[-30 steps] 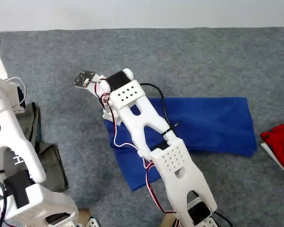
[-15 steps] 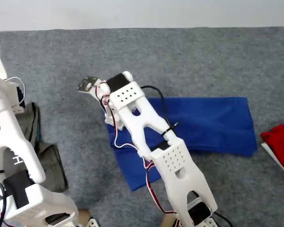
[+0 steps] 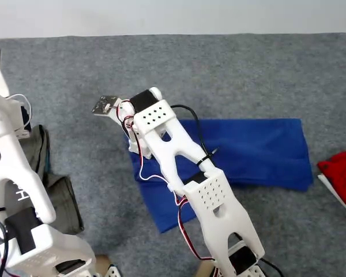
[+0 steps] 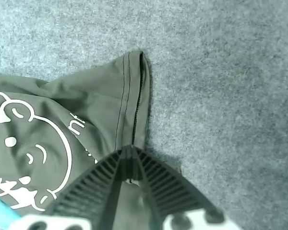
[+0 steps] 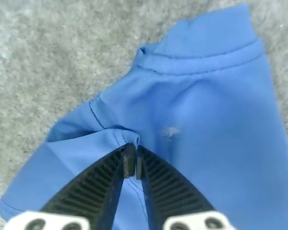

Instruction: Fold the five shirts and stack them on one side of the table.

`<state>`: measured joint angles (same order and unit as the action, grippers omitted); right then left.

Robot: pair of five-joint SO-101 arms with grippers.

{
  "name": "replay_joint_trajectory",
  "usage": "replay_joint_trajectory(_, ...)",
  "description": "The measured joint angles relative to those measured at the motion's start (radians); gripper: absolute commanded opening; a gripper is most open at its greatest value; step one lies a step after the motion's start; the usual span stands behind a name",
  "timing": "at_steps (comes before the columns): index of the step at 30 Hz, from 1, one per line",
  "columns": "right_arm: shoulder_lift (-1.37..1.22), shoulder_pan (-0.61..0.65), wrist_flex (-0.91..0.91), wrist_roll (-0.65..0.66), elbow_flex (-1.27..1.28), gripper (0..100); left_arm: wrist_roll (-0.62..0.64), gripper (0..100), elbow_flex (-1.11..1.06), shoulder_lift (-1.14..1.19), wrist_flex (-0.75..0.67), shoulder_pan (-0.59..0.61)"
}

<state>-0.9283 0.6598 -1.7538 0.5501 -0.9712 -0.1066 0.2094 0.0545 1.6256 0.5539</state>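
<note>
A blue shirt (image 3: 254,150) lies folded into a long band across the middle of the grey table, its left end under the right arm (image 3: 179,156). In the right wrist view my right gripper (image 5: 130,155) is shut on a raised fold of the blue shirt (image 5: 206,96), near its hemmed end. At the left edge of the table sits a dark olive shirt (image 3: 60,199) with a white print. My left gripper (image 4: 130,157) is shut, its tips held above the stitched hem of the olive shirt (image 4: 62,120).
A red shirt (image 3: 341,170) pokes in at the right edge. A strip of light blue fabric (image 4: 0,215) shows beneath the olive shirt. The far half of the grey table (image 3: 219,69) is bare carpet.
The right arm's wrist has shifted slightly toward the near side and lower over the blue shirt's left end. The left arm has stayed still.
</note>
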Motion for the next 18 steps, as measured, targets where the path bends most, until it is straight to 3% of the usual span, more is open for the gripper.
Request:
replay_joint_trajectory(10,0.064,-0.005,0.000,0.014,0.002,1.2,-0.032,2,0.000,0.000,0.000,0.000)
replay_joint_trajectory(18,0.064,-0.095,0.000,0.014,0.002,1.2,-0.032,2,0.000,0.000,0.000,0.002)
